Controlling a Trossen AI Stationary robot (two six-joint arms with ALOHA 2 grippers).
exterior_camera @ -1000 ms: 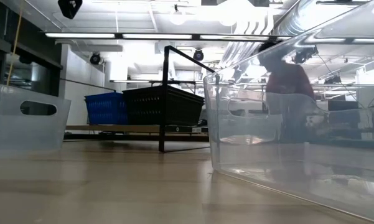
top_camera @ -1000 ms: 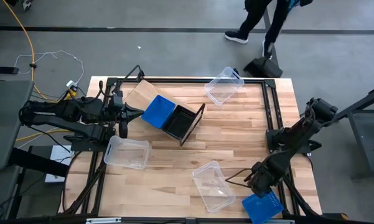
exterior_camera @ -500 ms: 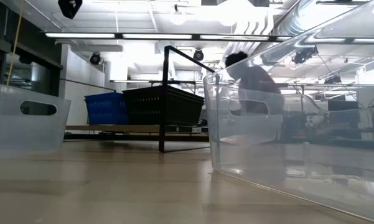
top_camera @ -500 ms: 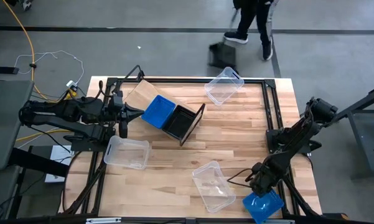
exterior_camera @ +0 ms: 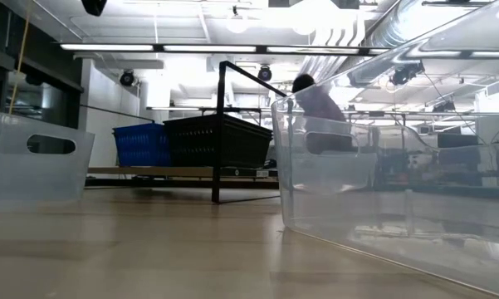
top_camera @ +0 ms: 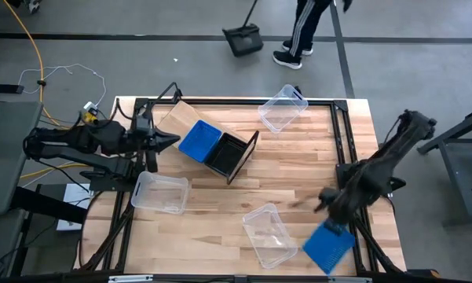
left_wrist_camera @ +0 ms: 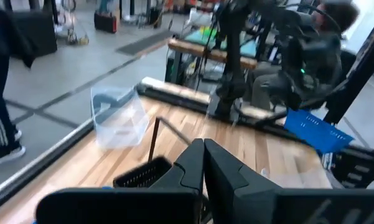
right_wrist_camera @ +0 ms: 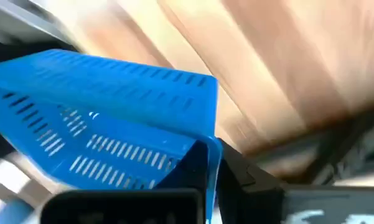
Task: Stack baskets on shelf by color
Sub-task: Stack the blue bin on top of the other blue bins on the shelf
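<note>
A blue basket (top_camera: 328, 245) hangs tilted near the table's near right corner, with my right gripper (top_camera: 334, 223) shut on it; up close it fills the right wrist view (right_wrist_camera: 106, 124). The shelf (top_camera: 178, 118) lies at the far left, with a blue basket (top_camera: 199, 141) and a black basket (top_camera: 226, 155) inside. Three clear baskets (top_camera: 283, 108) (top_camera: 160, 192) (top_camera: 268, 234) stand on the table. My left gripper (top_camera: 173, 140) waits shut just left of the shelf, touching nothing. My right gripper holds the blue basket by its wall at a top corner (right_wrist_camera: 206, 154), coming from above and pointing steeply down. One dark finger (right_wrist_camera: 243, 180) shows on the outside of the wall; the other shows on the inside. The basket hangs tilted below the fingers, lifted clear of the table.
Black frame rails (top_camera: 342, 134) run along the table's edges. Bare wood (top_camera: 298, 169) lies between the shelf and my right arm. Beyond the far edge a person (top_camera: 310, 31) walks with a dustpan (top_camera: 242, 41).
My right arm has risen and drawn back toward the table's far right, tipping as it went. The blue basket has come up off the near right corner with it, and it now hangs tilted and turned.
</note>
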